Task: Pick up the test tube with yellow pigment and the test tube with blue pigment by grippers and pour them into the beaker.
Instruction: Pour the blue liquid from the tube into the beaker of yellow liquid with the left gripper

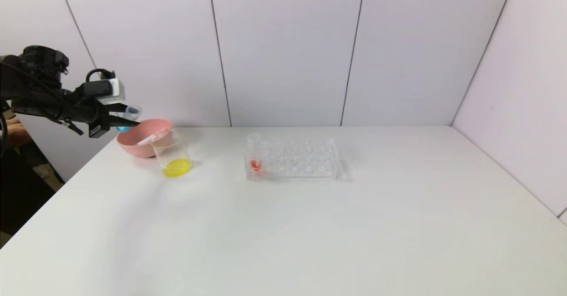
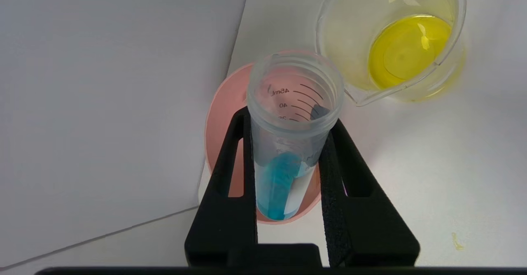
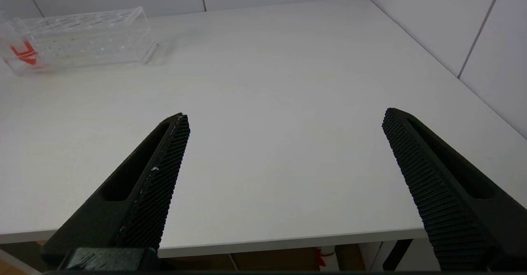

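Note:
My left gripper [image 1: 126, 121] hangs at the table's far left, above the back-left rim of the pink bowl [image 1: 135, 143], and is shut on the test tube with blue pigment [image 1: 129, 115]. In the left wrist view its two black fingers clamp the tube [image 2: 276, 184] below its open mouth. Blue liquid sits in the rounded end. The tube is tilted, its mouth turned toward the beaker [image 1: 170, 156]. The beaker [image 2: 391, 40] stands right of the bowl with yellow liquid in its base. The test tube with yellow pigment is out of view. My right gripper [image 3: 285, 116] is open and holds nothing, over the table's near edge.
A clear tube rack [image 1: 297, 158] stands mid-table with a red-tipped tube [image 1: 255, 156] at its left end. A pale slim piece leans in the pink bowl [image 2: 220, 114]; I cannot tell what it is. Grey walls close the back and right of the white table [image 1: 310, 225].

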